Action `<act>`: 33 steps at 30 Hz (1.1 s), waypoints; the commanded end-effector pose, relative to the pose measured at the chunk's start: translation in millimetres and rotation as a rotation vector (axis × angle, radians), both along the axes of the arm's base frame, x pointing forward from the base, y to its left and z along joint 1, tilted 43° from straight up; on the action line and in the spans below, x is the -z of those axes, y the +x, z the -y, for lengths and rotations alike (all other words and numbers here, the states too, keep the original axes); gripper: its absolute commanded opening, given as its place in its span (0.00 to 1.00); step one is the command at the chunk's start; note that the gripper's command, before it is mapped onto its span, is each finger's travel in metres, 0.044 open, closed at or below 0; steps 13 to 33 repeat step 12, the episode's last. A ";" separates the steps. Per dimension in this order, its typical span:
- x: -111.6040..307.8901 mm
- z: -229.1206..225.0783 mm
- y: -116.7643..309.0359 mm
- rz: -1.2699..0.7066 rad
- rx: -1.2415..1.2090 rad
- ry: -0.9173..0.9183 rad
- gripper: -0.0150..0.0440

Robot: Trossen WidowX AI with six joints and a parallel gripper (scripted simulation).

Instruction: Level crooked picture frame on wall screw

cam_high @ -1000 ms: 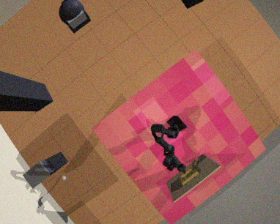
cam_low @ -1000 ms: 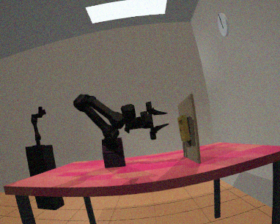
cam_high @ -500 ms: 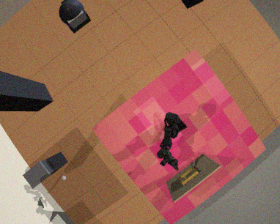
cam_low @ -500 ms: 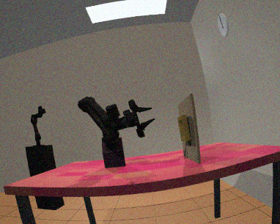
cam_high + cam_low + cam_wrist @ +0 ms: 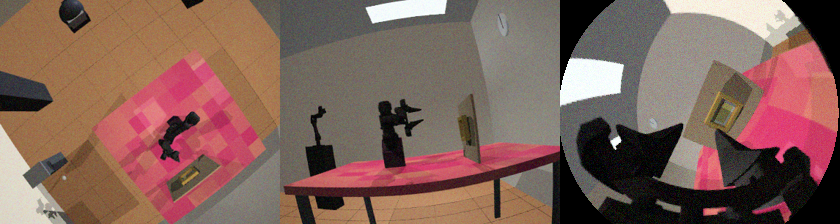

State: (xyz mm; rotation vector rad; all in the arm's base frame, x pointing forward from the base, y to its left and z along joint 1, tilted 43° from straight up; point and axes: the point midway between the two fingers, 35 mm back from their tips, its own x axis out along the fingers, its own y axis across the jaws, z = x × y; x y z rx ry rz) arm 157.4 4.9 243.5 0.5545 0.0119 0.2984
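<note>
The picture frame [image 5: 190, 178] [image 5: 464, 128] [image 5: 713, 107] is golden, with a grey-green picture, and hangs on the front of an upright brown-grey board [image 5: 210, 165] [image 5: 468, 106] [image 5: 704, 95]. In the wrist view its sides run nearly parallel to the board's edges; a small tilt cannot be told for certain. The screw and the notched strip are hidden behind it. My gripper [image 5: 170, 159] [image 5: 421, 115] [image 5: 699, 128] is open and empty. It stands back from the board, clear of the frame, with its fingers pointing toward the board side.
The board stands near one edge of the pink patchwork table [image 5: 185, 80] [image 5: 423, 170] [image 5: 785, 125]. Away from the table, a small dark arm stands on a black pedestal [image 5: 324, 159]. A round clock [image 5: 503, 24] hangs on the right-hand wall in the exterior view.
</note>
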 end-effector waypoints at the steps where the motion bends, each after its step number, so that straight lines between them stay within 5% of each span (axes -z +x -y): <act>1: 2.8 0.0 -0.1 0.007 0.003 -0.007 0.69; 33: 6.6 -0.3 -0.5 0.009 0.006 -0.014 0.69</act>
